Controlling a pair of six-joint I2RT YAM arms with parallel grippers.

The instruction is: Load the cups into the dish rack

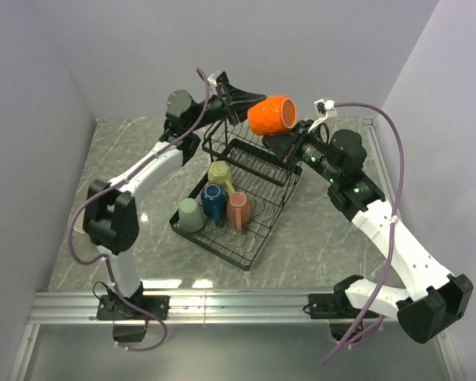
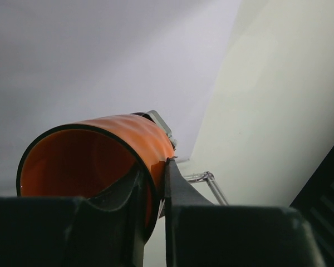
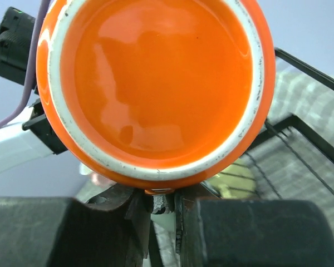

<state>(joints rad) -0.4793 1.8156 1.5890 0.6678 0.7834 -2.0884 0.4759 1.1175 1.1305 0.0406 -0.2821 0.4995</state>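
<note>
The left gripper is pressed together on the wall of the glossy orange ceramic mug. One finger is inside the mouth and the other outside, so the rim is pinched betw. them. This grip probably serves to carry the mug on its side, high in the air over the far end of the large black wire dish rack.

The right gripper stands just under the mug's base w/ fingers nearly together. A small orange bit sits betw. them, perhaps the handle, but whether it really pinches cannot be told. It looks like a handover, i.e. one arm gives the mug to the other.

The mug is shiny, w/ a pale ring around its base. In the rack's tray four mugs are loaded already: a pale green mug, a blue mug, a yellow-green mug and a salmon mug.
</note>
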